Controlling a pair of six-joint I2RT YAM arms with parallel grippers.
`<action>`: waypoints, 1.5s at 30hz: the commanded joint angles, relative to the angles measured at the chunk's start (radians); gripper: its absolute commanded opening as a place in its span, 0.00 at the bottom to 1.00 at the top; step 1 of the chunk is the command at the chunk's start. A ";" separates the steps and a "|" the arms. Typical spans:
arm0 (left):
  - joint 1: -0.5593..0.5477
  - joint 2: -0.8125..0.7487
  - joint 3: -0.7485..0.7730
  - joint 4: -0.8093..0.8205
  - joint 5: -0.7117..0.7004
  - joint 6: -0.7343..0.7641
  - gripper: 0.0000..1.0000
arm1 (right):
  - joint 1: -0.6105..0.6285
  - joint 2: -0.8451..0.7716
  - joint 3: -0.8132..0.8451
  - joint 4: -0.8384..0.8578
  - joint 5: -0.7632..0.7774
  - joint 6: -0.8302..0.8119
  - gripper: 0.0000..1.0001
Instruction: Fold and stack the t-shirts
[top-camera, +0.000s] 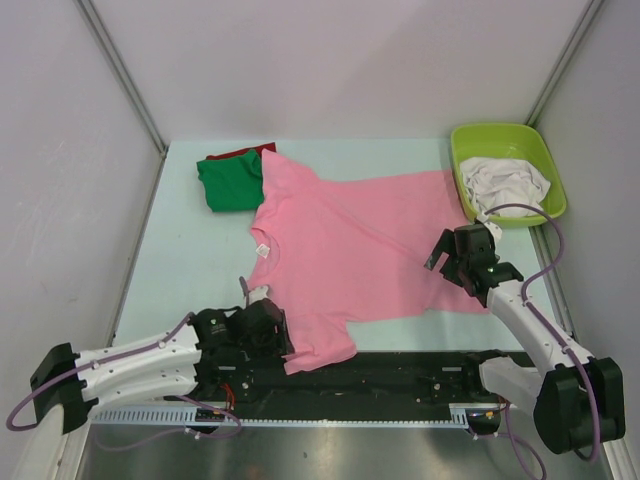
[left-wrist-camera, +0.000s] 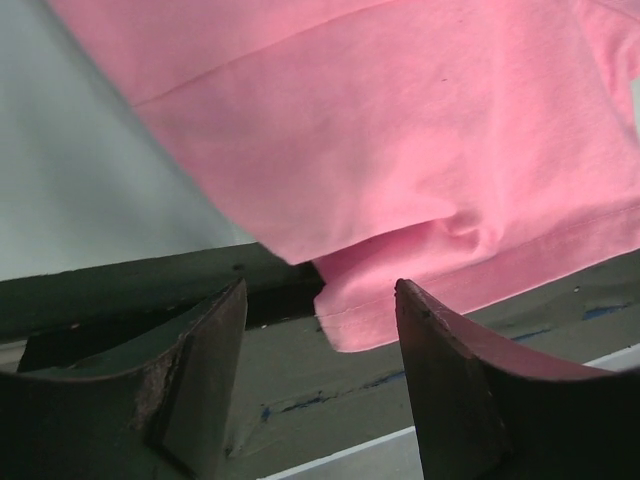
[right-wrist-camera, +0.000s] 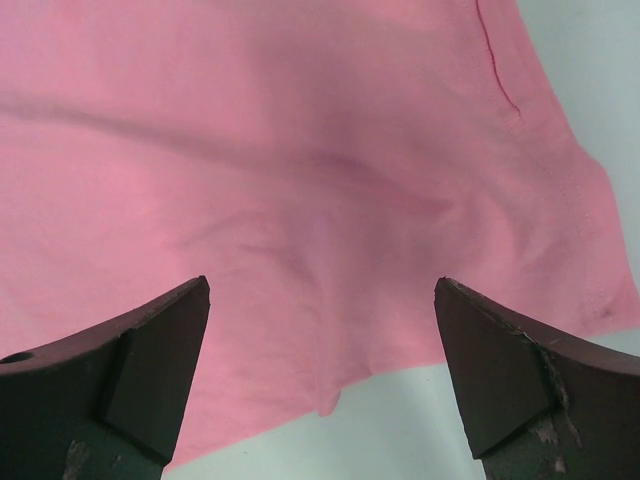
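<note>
Left jaws spread wide, gripping nothing, low at the near edge of the counter (top-camera: 190, 260), just short of the near sleeve of the pink t-shirt (top-camera: 350, 250), that sleeve's hem lapping onto the black rail (top-camera: 400, 370). Right jaws likewise wide and empty, poised over the shirt's right-hand hem close to its near corner; contact with the cloth not discernible. Pink t-shirt spread flat across the middle of the counter, collar to the left with a small white neck label (top-camera: 262, 250), a few shallow wrinkles. Farther back on the left, a folded green t-shirt (top-camera: 230, 183) touching the pink one's far sleeve, atop a red t-shirt (top-camera: 240, 154) with only its far edge showing. At the far right corner, a lime-green tub (top-camera: 500, 130) with crumpled white t-shirts (top-camera: 510, 182) inside.
</note>
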 joint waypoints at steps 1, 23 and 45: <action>-0.015 -0.003 -0.009 -0.063 -0.049 -0.049 0.66 | 0.019 0.001 -0.009 0.038 0.004 0.001 1.00; -0.234 0.216 0.069 0.130 -0.026 -0.100 0.40 | 0.041 -0.026 -0.043 0.013 0.026 0.016 1.00; -0.222 -0.025 0.115 -0.059 -0.182 -0.149 0.00 | -0.183 0.024 -0.029 -0.100 0.174 0.088 1.00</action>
